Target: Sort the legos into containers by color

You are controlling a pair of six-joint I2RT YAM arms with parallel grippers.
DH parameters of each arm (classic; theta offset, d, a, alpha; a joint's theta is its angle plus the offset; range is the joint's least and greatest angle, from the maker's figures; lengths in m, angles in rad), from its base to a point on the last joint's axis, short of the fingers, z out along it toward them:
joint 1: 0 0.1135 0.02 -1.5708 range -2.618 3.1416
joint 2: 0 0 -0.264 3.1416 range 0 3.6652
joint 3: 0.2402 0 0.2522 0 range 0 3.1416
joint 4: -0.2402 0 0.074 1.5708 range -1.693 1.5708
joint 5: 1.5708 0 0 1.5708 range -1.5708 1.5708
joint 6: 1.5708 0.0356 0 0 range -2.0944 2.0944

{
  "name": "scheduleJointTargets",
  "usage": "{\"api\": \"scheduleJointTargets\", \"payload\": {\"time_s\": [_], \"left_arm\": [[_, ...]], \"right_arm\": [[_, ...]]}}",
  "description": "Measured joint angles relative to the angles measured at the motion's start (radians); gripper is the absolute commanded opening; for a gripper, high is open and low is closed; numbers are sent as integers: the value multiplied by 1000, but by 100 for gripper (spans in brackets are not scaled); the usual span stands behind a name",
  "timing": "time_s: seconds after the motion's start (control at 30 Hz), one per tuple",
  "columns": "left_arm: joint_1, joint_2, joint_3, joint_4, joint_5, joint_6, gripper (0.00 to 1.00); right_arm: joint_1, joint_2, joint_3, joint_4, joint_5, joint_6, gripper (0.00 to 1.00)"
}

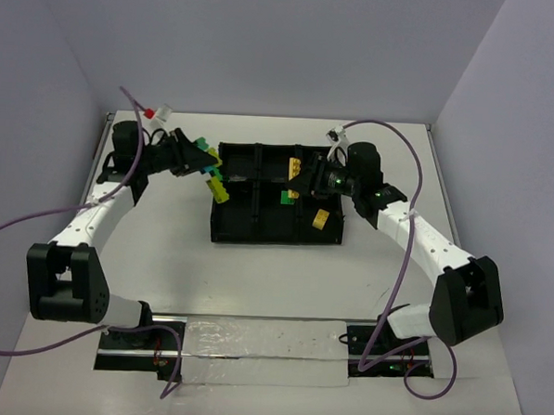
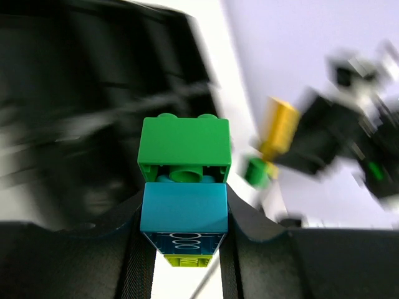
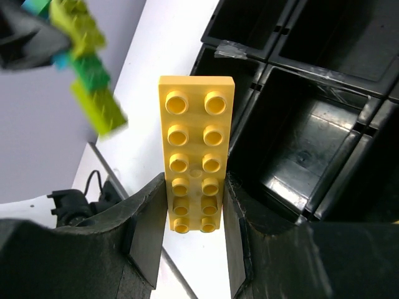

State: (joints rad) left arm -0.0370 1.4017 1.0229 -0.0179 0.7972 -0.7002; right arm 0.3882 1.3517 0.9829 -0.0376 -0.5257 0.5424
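My left gripper [image 1: 196, 159] hovers at the black tray's [image 1: 257, 232] far left corner, shut on a cluster of legos [image 1: 211, 170]. In the left wrist view the jaws [image 2: 184, 215] pinch its teal brick [image 2: 184, 208], with a green brick [image 2: 184, 149] stuck above and a lime one [image 2: 184, 260] below. My right gripper [image 1: 304, 176] hangs over the tray's far middle compartments, shut on a long yellow plate [image 3: 196, 152] that stands between its fingers [image 3: 149, 230]. The right wrist view also shows the cluster [image 3: 84, 68], blurred, at the upper left.
A green brick [image 1: 285, 197] lies in a middle compartment and a yellow brick [image 1: 321, 219] in the near right one. Empty tray compartments [image 3: 305, 156] show beside the yellow plate. White walls close in the table on three sides. Cables trail from both arms.
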Motion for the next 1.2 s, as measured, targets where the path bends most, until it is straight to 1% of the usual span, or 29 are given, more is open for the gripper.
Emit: {"api": "scheduleJointTargets", "payload": {"time_s": [0.1, 0.23, 0.33, 0.47, 0.53, 0.63, 0.67, 0.7, 0.73, 0.77, 0.8, 0.83, 0.87, 1.1, 1.2], "left_arm": [[95, 2, 12, -111, -104, 10, 0], [144, 48, 28, -201, -272, -3, 0], [149, 145, 63, -243, -364, -6, 0], [153, 330, 145, -280, -427, -4, 0], [156, 396, 158, -286, -467, -5, 0], [159, 457, 167, -317, -521, -6, 21], [161, 470, 173, -326, -533, -6, 33], [162, 481, 179, -333, -544, -6, 53], [163, 489, 184, -337, -550, -7, 65], [163, 492, 187, -338, -556, -8, 81], [163, 493, 188, -336, -560, -11, 84], [163, 493, 188, -337, -565, -12, 95], [163, 493, 188, -337, -567, -16, 99], [164, 476, 197, -358, -578, -16, 99], [163, 421, 197, -403, -584, -8, 99]], "right_arm": [[0, -8, 0, -16, 12, -11, 15], [0, -9, 0, -40, 18, -18, 15], [0, -18, 0, -57, 20, -21, 15], [0, -35, 0, -63, 22, -25, 15], [0, -42, 0, -64, 22, -27, 15], [0, -49, 0, -68, 22, -29, 15], [0, -51, 0, -68, 22, -30, 15], [0, -52, 0, -69, 22, -31, 15], [0, -52, 0, -69, 22, -31, 15], [0, -52, 0, -69, 22, -31, 15], [0, -52, 0, -69, 22, -31, 15], [0, -52, 0, -69, 22, -31, 15], [0, -52, 0, -69, 22, -31, 15], [0, -52, 0, -70, 21, -31, 16], [0, -55, -1, -71, 20, -31, 16]]}}
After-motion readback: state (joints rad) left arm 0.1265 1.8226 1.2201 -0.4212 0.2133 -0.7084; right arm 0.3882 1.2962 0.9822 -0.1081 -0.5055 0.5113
